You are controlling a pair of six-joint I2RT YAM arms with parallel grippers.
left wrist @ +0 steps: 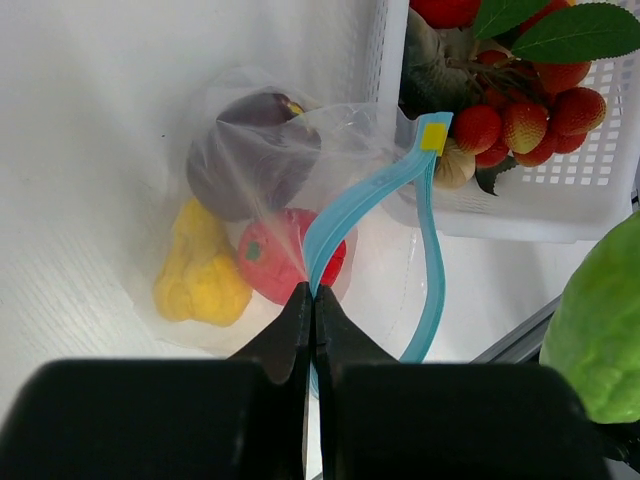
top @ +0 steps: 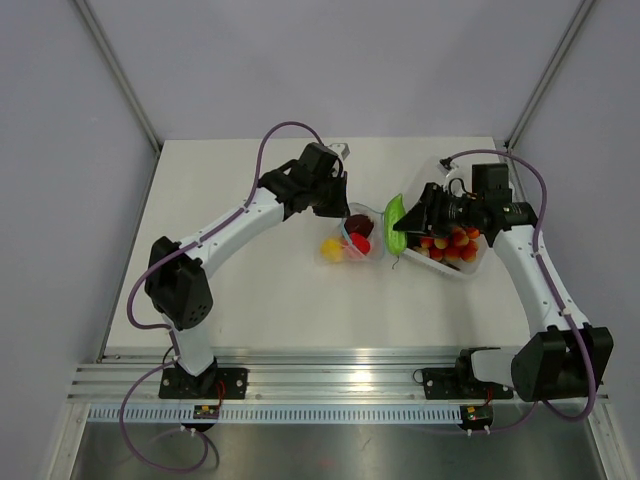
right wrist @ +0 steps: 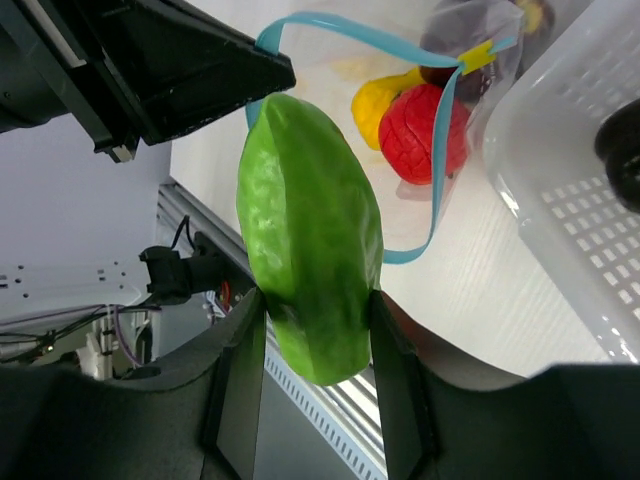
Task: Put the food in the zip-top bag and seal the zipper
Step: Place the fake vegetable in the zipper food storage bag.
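My left pincer [left wrist: 313, 300] is pinched fully shut on the zipper [left wrist: 375, 195], the blue-teal strip along the mouth of the zip-top bag [left wrist: 330, 125]. From that grip the strip splits into two bands that bow apart and meet again at a small yellow tab [left wrist: 435, 136], so the mouth stands open in a loop. The bag lies on the white desk [left wrist: 90, 130] near its middle, its mouth facing the basket [left wrist: 600, 185].

Three pieces of food are inside the clear film. A maroon piece [left wrist: 250, 150] sits farthest from my left pincer, a red piece [left wrist: 285, 265] lies just past my fingertips, and a yellow piece [left wrist: 205, 275] is beside the red one, touching it.

My right pincer [right wrist: 315, 300] is about half open, its two fingers [right wrist: 245, 370] pressed against the sides of a green piece [right wrist: 310, 230], which it holds lengthwise, the long end pointing away from my wrist. From above, this green piece sits between the bag and the basket, just beside the open mouth and outside the bag. I cannot tell whether it touches the zipper.

The white perforated basket sits on the desk to the right of the bag, close to the yellow tab. It holds small red fruits [left wrist: 510, 125] and green leaves [left wrist: 570, 30].
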